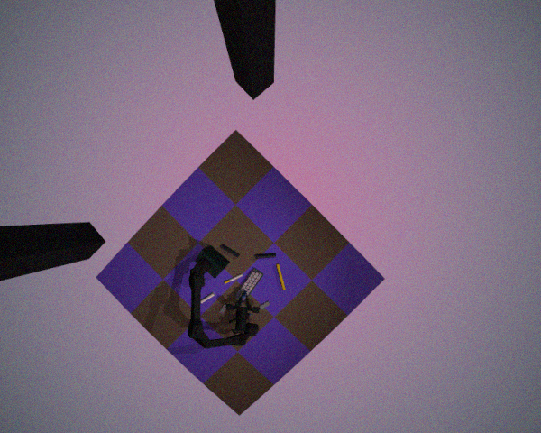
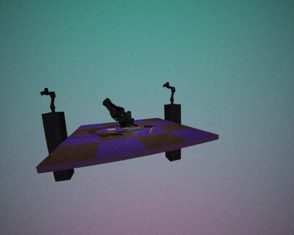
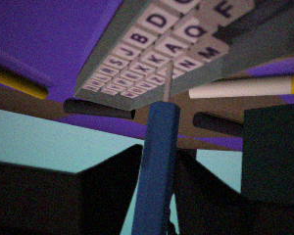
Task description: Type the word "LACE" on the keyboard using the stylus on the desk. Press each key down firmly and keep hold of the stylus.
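Note:
The grey keyboard point(image 1: 252, 280) point(image 2: 133, 129) point(image 3: 137, 34) lies on the checkered desk point(image 1: 235, 158) point(image 2: 116, 148), its white lettered keys filling the top of the wrist view. My gripper point(image 1: 241, 308) point(image 2: 125, 124) point(image 3: 159, 155) is shut on the blue stylus point(image 3: 157, 166), which points away from the camera. The stylus's thin grey tip point(image 3: 168, 80) reaches over the near rows of keys, close to K and N. I cannot tell whether the tip touches a key.
Loose pens lie around the keyboard: a yellow one point(image 1: 280, 276) point(image 2: 151, 129), two black ones point(image 1: 228, 250) point(image 1: 265, 255), a white-and-yellow one point(image 1: 233, 278) point(image 3: 245, 87), and a white one point(image 1: 207, 298). The arm's dark base point(image 1: 213, 261) stands left of the keyboard.

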You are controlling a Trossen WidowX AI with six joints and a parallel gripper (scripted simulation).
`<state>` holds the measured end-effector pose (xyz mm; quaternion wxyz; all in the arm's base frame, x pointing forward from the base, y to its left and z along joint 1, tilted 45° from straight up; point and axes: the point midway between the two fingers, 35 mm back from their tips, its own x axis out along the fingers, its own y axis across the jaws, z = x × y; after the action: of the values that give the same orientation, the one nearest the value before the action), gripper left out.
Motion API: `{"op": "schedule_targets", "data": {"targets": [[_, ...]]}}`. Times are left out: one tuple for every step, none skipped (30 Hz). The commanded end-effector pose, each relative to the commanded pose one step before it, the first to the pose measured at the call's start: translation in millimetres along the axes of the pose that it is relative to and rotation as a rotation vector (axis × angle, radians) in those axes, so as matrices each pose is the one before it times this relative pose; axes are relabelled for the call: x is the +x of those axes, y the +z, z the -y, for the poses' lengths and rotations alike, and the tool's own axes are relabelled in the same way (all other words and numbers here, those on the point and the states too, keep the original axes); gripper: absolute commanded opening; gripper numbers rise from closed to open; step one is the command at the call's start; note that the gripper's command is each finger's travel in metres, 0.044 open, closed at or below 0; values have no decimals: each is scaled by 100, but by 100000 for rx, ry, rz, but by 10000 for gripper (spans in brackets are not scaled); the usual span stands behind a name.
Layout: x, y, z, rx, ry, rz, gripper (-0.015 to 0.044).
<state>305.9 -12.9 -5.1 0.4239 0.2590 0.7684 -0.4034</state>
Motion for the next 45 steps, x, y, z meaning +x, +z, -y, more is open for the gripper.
{"op": "schedule_targets", "data": {"targets": [[253,206,100,-565,-689,118,81],[24,42,0,1,-1,1,81],[26,45,0,1,-1,1,81],[24,42,0,1,-1,1,81],[26,45,0,1,-1,1,81],[11,18,0,0,-1,0,81],[0,0,0,0,0,0,81],[11,19,0,0,-1,1,81],[14,24,0,1,-1,1,81],[17,29,0,1,-1,1,81],[20,35,0,1,-1,1,81],[26,46,0,1,-1,1,81],[12,20,0,1,-1,1,81],[17,30,0,1,-1,1,81],[22,39,0,1,-1,1,81],[23,40,0,1,-1,1,81],[27,46,0,1,-1,1,81],[22,38,0,1,-1,1,81],[20,35,0,1,-1,1,81],[20,34,0,1,-1,1,81],[20,35,0,1,-1,1,81],[20,35,0,1,-1,1,81],[20,35,0,1,-1,1,81],[20,35,0,1,-1,1,81],[20,35,0,1,-1,1,81],[20,35,0,1,-1,1,81],[20,35,0,1,-1,1,81],[20,35,0,1,-1,1,81],[20,35,0,1,-1,1,81],[20,35,0,1,-1,1,81],[20,35,0,1,-1,1,81],[-57,-99,0,-2,3,-3,81],[-57,-99,0,-2,3,-3,81],[0,0,0,0,0,0,81],[0,0,0,0,0,0,81],[0,0,0,0,0,0,81],[0,0,0,0,0,0,81],[0,0,0,0,0,0,81],[0,0,0,0,0,0,81],[-60,-105,0,-3,3,-3,81],[-125,-219,0,-5,6,-7,81],[-163,-288,2,-7,6,-10,81],[-209,-376,6,-9,6,-14,81],[-265,-488,14,-12,4,-21,81],[-254,-479,20,-12,0,-24,81]]}}
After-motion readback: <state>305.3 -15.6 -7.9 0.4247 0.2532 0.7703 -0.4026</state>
